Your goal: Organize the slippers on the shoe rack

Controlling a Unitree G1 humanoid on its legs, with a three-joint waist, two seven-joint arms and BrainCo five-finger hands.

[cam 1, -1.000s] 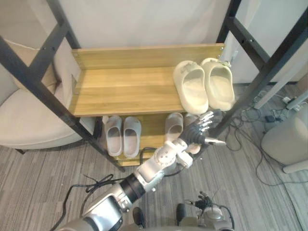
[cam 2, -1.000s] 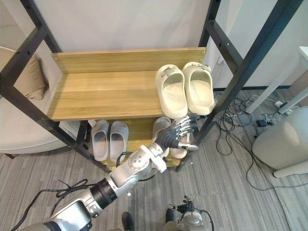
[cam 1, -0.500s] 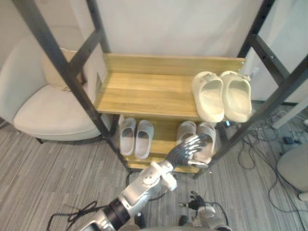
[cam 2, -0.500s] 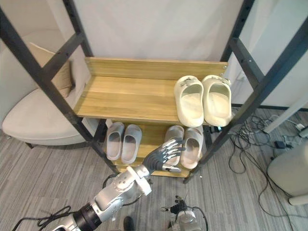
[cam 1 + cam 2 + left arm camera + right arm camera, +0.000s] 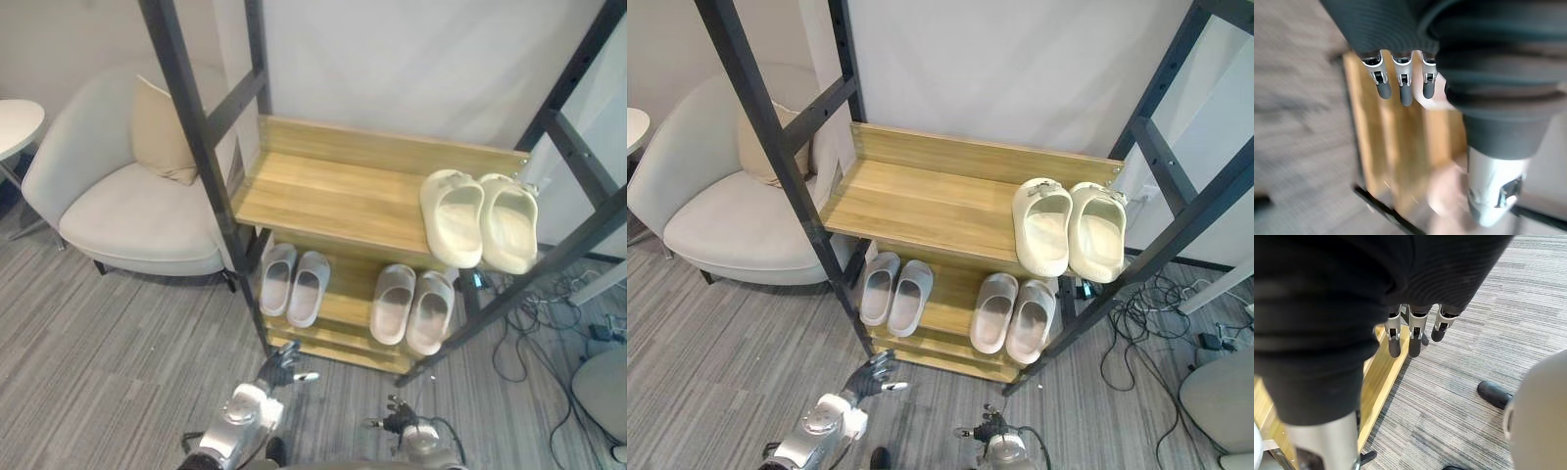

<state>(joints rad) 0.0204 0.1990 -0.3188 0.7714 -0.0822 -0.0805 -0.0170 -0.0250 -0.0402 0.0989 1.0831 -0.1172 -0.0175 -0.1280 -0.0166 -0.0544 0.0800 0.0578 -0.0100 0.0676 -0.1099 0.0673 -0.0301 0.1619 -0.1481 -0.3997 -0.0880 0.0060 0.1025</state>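
A cream pair of slippers (image 5: pixel 480 220) stands at the right end of the rack's upper wooden shelf (image 5: pixel 333 191). On the lower shelf (image 5: pixel 945 308) a grey pair (image 5: pixel 294 284) sits at the left and a pale pinkish pair (image 5: pixel 411 305) at the right. My left hand (image 5: pixel 281 368) hangs low in front of the rack's bottom edge, open and holding nothing; its fingers (image 5: pixel 1400 83) are straight. My right hand (image 5: pixel 1411 333) hangs over the carpet beside a wooden board (image 5: pixel 1378 382), fingers straight and empty.
Black metal posts (image 5: pixel 201 147) frame the rack. A beige armchair (image 5: pixel 127 211) with a cushion (image 5: pixel 162 132) stands at the left, and a white round table (image 5: pixel 15 122) beyond it. Cables (image 5: pixel 534 338) lie on the carpet at the right.
The whole picture has shifted, so the camera has moved. My left hand has drawn back from the right-hand pair on the lower shelf and sunk towards the floor.
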